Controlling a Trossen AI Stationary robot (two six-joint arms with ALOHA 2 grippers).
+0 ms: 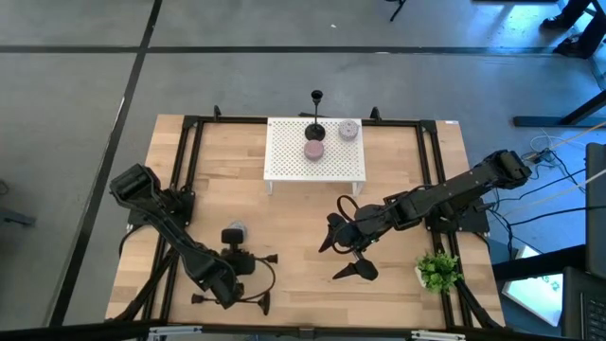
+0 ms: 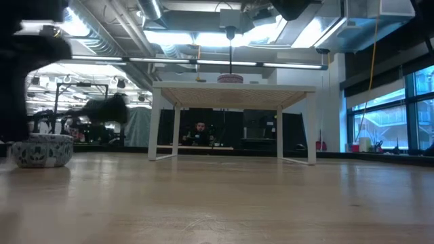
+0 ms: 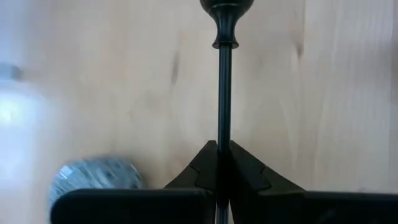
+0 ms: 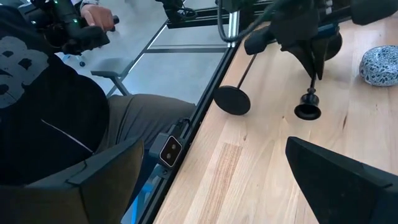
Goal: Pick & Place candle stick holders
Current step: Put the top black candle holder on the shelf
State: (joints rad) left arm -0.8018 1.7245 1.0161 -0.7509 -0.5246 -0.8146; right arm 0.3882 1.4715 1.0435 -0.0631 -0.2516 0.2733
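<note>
black candle stick holder [image 3: 224, 93] held up at near left table edge, pinched by closed left gripper [image 3: 222, 163]; right gripper [image 1: 343, 248] spread empty; one holder [image 1: 315, 121] already shelved on white rack [image 1: 284, 161]; more left.

Evenly and brightly lit from overhead, with strong glare off the ceiling lights [image 2: 224, 37] in the low view and only soft, short shadows on the desk [image 1: 284, 237]. Blurred at the near left edge of the low view around the bowl [image 2: 42, 150]. Out of focus in the left wrist view at the patterned stone [image 3: 96, 177].
</note>
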